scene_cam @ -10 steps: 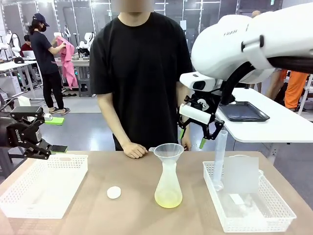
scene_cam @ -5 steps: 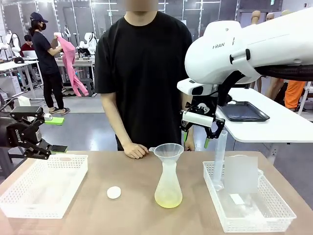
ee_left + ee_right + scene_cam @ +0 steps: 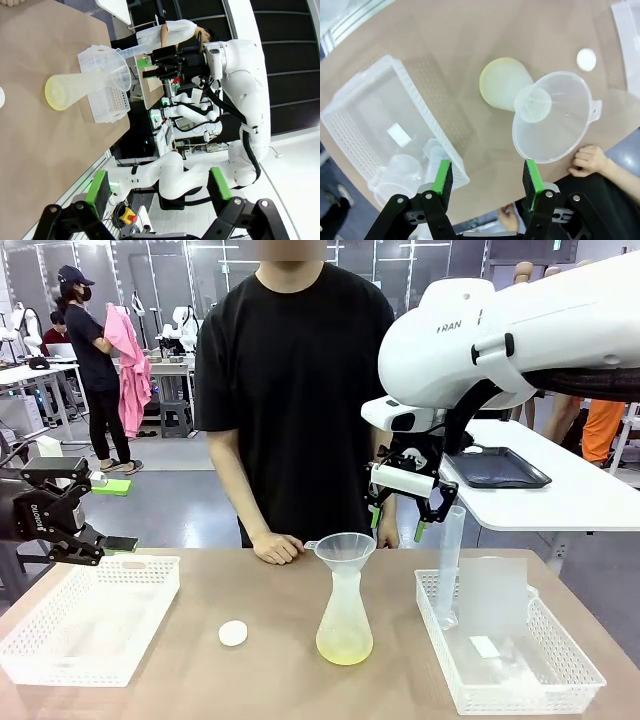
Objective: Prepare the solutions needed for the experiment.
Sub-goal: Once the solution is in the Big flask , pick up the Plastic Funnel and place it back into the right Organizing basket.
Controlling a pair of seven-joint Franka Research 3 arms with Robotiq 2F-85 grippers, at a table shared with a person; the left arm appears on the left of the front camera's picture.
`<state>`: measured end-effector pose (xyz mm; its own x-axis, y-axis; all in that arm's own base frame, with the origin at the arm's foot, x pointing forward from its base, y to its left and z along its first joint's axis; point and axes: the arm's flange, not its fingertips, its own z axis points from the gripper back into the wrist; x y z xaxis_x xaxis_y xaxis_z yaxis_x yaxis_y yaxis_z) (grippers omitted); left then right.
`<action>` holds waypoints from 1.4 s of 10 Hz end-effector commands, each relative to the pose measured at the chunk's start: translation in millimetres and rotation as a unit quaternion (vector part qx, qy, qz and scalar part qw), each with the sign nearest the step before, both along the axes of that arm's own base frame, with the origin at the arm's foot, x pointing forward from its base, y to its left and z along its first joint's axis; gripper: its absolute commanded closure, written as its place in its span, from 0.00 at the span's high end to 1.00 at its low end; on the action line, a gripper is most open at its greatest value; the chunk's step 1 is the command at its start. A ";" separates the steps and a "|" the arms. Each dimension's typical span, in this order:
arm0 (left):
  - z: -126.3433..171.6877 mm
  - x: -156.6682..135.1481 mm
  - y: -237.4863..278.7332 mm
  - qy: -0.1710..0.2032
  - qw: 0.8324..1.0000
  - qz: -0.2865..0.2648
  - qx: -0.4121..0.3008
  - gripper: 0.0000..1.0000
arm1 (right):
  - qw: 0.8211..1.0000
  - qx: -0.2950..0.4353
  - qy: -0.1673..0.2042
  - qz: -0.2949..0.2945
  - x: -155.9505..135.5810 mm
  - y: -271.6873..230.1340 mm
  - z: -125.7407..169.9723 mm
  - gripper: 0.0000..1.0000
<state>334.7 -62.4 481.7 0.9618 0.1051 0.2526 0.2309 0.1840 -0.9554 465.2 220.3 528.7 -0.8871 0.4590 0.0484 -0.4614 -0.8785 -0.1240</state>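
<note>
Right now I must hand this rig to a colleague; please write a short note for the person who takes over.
Left hand: open, empty, off the table's left edge near the left basket.
Right hand: open, empty, near the top of the graduated cylinder, which stands in the right basket.
Flask: mid-table, funnel in its neck.
Done: a little yellow solution is in the flask.
Left: probably take the funnel off the flask.
</note>
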 end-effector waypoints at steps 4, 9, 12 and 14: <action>1.9 1.0 -2.0 -0.003 1.000 -0.002 -0.011 1.00 | 0.984 0.021 0.093 -0.149 -30.4 10.1 11.4 0.71; 1.9 1.0 -2.0 -0.003 1.000 -0.002 -0.011 1.00 | 0.931 0.016 0.073 -0.359 -19.2 22.8 9.2 0.71; 1.9 1.0 -2.0 -0.003 1.000 -0.002 -0.011 1.00 | 0.771 0.023 0.092 -0.630 -3.8 23.8 32.1 0.71; 1.9 1.0 -2.0 -0.003 1.000 -0.002 -0.011 1.00 | 0.700 0.020 0.149 -0.698 4.5 22.8 32.0 0.71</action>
